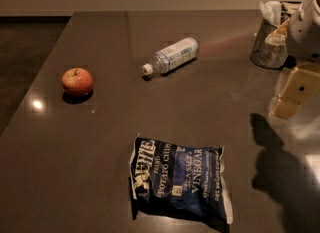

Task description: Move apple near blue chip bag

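Note:
The apple [77, 81], small, red with yellowish patches and a dark stem, sits on the dark table at the left. The blue chip bag [179, 179] lies flat near the front middle of the table, white lettering up. My gripper [291, 96] hangs at the right edge of the view above the table, far from the apple and to the upper right of the bag. It holds nothing that I can see.
A clear plastic water bottle [170, 55] lies on its side at the back middle. A glass container with napkins [270, 39] stands at the back right. The table's left edge [35, 84] runs just beyond the apple.

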`<state>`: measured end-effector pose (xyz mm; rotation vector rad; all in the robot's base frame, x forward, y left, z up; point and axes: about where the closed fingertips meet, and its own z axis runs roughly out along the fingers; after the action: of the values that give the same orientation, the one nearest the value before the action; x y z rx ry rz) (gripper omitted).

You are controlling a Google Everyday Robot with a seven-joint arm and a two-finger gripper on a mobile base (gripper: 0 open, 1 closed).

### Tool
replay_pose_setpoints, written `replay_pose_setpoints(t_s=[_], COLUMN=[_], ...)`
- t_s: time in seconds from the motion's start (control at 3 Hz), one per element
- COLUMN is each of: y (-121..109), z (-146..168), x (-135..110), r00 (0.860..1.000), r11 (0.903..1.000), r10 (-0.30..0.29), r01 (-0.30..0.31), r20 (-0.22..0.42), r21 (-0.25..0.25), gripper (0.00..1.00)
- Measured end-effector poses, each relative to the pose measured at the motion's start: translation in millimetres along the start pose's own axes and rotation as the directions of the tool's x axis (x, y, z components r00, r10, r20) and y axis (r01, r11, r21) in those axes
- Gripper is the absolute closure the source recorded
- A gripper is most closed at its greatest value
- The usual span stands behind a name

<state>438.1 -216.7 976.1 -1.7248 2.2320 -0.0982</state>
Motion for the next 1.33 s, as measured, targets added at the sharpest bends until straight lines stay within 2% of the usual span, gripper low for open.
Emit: replay_pose_setpoints(t_s=[0.33,0.67,1.0,1.33], y=[-0.1,-7.6,-17.8,-24.5], z=[-0.2,6.8,21.8,40.5], x=[-0.3,-16.9,-43.5,-82.0], r00=[1.000,1.000,0.998,0.992], r11=[1.0000,1.0000,0.9994,0.9967], r10=[0.000,-0.006,-0.018,-0.038], r01=[0.000,0.006,0.019,0.046], r20=[0.001,0.025,0.063,0.122], r21=[0.001,-0.004,-0.029,-0.066], gripper=[0.00,0.00,0.00,0.00])
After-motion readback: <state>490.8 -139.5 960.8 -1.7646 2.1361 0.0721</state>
